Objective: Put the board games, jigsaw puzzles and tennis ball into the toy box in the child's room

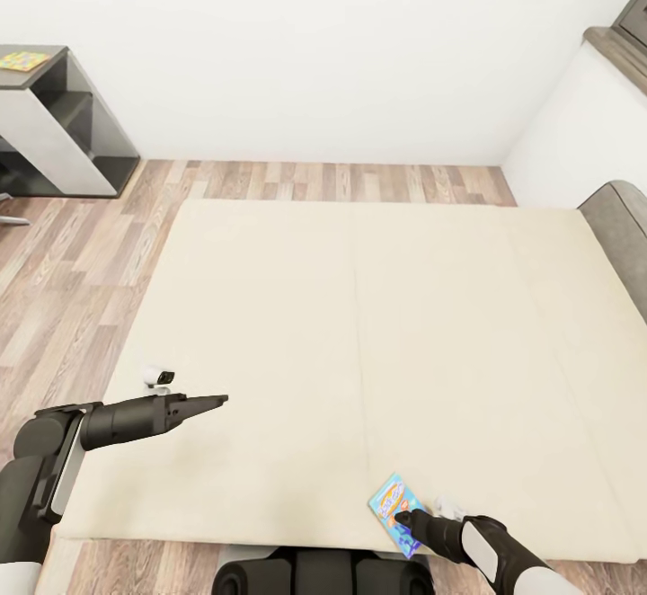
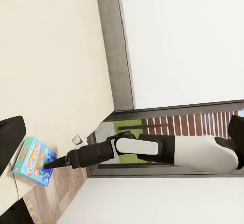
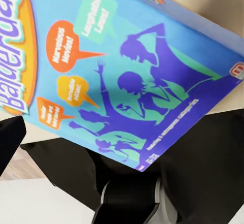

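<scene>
My right pincer [image 1: 402, 515] at 5 o'clock touches the flat blue cartoon-covered board game [image 1: 392, 502] on the cream mattress bed [image 1: 359, 343]; grip indeterminate. Left pincer [image 1: 220, 399], 8 o'clock, open, empty. Dark grey desk [image 1: 36, 83], 10 o'clock.

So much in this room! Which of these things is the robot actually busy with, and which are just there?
Part of the job:
- blue board game lying near the bed's edge
- bed
- right gripper at the game
- jigsaw puzzle on the dark table

Just there:
- wood floor
- white wall
- left gripper, hovering over the mattress with nothing in it
</scene>
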### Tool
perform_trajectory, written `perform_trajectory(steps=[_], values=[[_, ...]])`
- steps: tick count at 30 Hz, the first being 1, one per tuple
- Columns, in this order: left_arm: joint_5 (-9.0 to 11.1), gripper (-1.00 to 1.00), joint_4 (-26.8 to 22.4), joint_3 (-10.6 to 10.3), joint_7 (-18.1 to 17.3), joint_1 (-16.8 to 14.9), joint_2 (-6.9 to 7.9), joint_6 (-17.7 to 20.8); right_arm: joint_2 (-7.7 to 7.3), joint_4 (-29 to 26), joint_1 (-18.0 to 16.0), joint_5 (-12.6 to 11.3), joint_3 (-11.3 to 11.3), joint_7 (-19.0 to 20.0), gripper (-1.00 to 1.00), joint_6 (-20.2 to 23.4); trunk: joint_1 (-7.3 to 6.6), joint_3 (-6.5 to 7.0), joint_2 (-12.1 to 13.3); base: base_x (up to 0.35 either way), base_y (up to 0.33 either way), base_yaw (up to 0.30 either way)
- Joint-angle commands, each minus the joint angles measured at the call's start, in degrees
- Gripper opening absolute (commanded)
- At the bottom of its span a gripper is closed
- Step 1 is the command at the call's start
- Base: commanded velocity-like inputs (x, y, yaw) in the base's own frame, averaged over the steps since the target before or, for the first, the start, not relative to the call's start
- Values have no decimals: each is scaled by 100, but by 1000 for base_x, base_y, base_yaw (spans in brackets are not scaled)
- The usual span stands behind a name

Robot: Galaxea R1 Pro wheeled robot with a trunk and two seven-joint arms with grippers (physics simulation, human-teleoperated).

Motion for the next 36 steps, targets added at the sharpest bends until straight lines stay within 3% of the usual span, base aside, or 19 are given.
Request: perform_trajectory(steps=[1,36], values=[[-5,100,-1,0,-24,-2,1,61,-1,-15,0,-2,-32,14,100,39,3,-11,-9,0,0,0],[-5,100,-1,0,-24,-1,10,61,8,-64,-11,-19,-137,20,100,57,3,-26,-9,0,0,0]])
